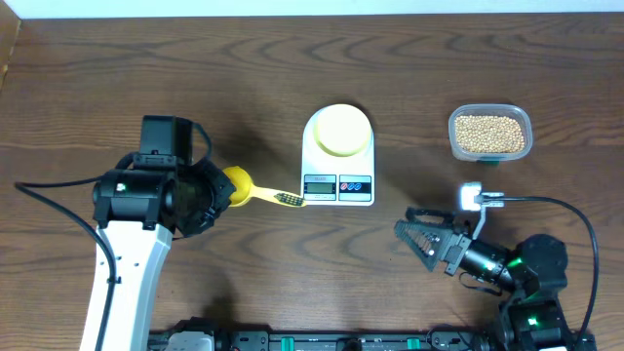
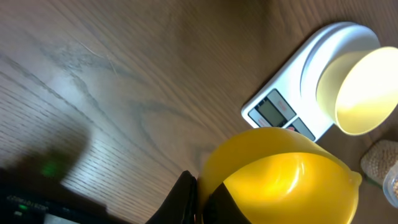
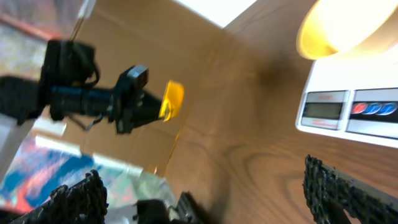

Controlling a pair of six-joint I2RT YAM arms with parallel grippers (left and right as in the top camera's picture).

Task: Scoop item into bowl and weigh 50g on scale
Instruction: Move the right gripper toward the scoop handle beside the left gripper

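Note:
The pale yellow bowl stands empty on the white scale at the table's middle. The tan beans fill a clear tub at the back right. My left gripper is shut on the cup rim of a bright yellow scoop, whose handle points right and reaches the scale's front left corner. In the left wrist view the scoop fills the lower right, with the scale and bowl beyond. My right gripper is open and empty, raised well over the table in front of the scale's right side.
The clear tub sits to the right of the scale. A small white and silver camera with a cable is mounted on my right arm. The right wrist view shows the scale, the bowl and the scoop held by the left arm.

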